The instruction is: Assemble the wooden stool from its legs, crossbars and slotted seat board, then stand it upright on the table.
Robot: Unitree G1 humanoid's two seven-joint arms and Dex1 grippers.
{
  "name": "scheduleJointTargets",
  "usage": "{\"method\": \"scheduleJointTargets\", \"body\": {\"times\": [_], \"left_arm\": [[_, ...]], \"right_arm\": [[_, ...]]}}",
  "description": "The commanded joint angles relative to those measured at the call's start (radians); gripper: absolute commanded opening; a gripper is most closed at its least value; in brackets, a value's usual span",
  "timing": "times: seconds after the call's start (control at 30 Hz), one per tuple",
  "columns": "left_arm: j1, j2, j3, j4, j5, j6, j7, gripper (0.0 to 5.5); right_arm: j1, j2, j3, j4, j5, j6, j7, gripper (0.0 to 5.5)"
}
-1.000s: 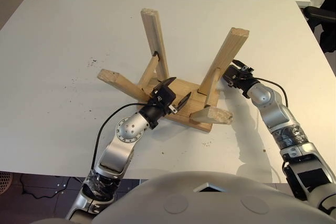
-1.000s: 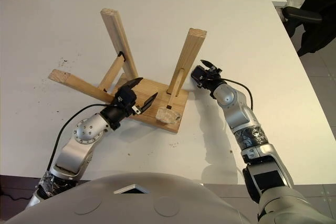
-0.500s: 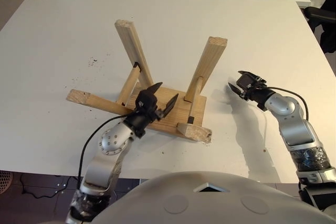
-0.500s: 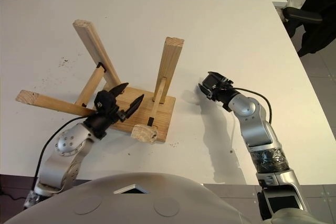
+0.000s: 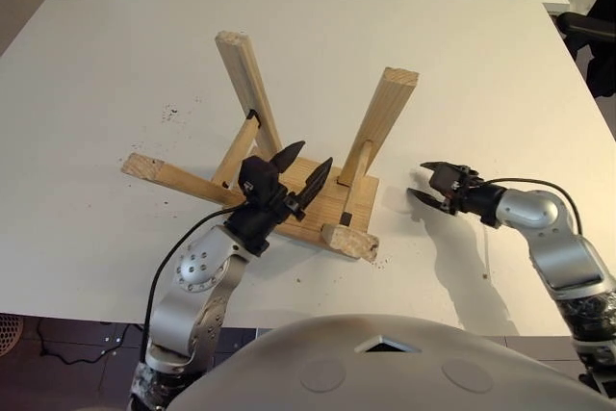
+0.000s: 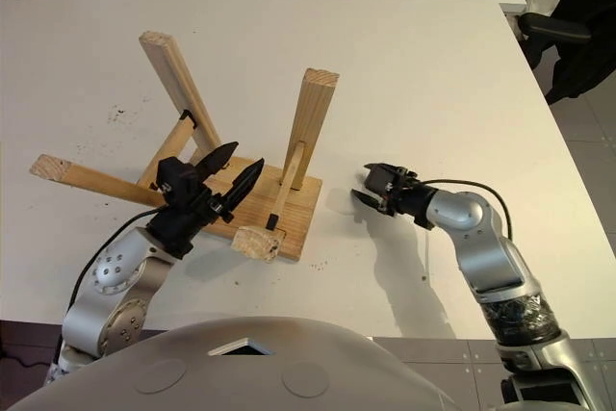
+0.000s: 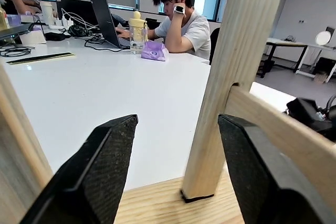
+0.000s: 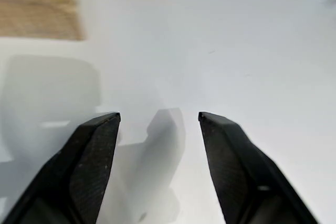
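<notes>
The stool (image 5: pixel 332 197) is lying seat-down near the desk's (image 5: pixel 500 74) front edge, legs sticking up. The left fingers (image 5: pixel 284 158) are hanging half open above its seat. The right fingers (image 8: pixel 89 166) are half open just beside it, holding nothing. Flipping it upright is seemingly pending, and that is calling for firm grips on two legs.

My left arm (image 5: pixel 204 274) and right arm (image 5: pixel 549 233) are silver with rounded joints, black cables (image 5: pixel 520 180) alongside, and black pointed end effector fingers (image 5: pixel 285 157).

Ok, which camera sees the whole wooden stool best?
The left eye view: the whole stool, seat down, legs up. The right eye view matches it. The left wrist view catches one leg and crossbar close up; the right wrist view, a seat corner.
</notes>
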Motion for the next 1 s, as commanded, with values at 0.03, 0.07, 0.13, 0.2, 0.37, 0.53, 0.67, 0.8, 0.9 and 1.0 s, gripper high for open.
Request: {"method": "scheduleJointTargets", "body": {"times": [0.03,0.07,0.13,0.2,0.37,0.53,0.67,0.8,0.9,1.0], "left_arm": [[0.028,0.021,0.065,-0.059,-0.176,0.081,-0.012,2.82],[0.046,0.039,0.073,-0.073,-0.214,0.099,-0.023,2.82],[0.097,0.087,0.089,-0.098,-0.276,0.128,-0.062,2.82],[0.157,0.148,0.099,-0.097,-0.294,0.146,-0.114,2.82],[0.241,0.231,0.133,-0.029,-0.253,0.136,-0.182,2.82],[0.398,0.304,0.204,-0.010,-0.231,0.087,-0.287,2.64],[0.518,0.371,0.293,0.118,-0.160,-0.013,-0.425,2.64],[0.436,0.387,0.460,0.302,-0.150,-0.107,-0.470,2.64],[0.272,0.380,0.548,0.431,-0.138,-0.151,-0.418,2.64],[0.153,0.373,0.529,0.487,-0.054,-0.213,-0.382,2.64]], "right_arm": [[-0.056,0.027,-0.084,-0.058,0.161,0.090,0.044,2.77],[-0.065,0.041,-0.100,-0.077,0.210,0.111,0.051,2.77],[-0.058,0.048,-0.116,-0.125,0.291,0.144,0.076,2.77],[-0.023,0.026,-0.111,-0.172,0.335,0.157,0.108,2.77],[0.055,-0.026,-0.058,-0.198,0.300,0.120,0.134,2.77],[0.100,-0.049,-0.050,-0.207,0.287,0.099,0.137,2.77],[0.139,-0.084,-0.050,-0.210,0.281,0.086,0.152,2.77],[0.188,-0.113,-0.024,-0.207,0.244,0.062,0.154,2.77],[0.203,-0.122,0.001,-0.204,0.222,0.048,0.157,2.77],[0.191,-0.121,0.020,-0.199,0.213,0.041,0.159,2.77]]}}
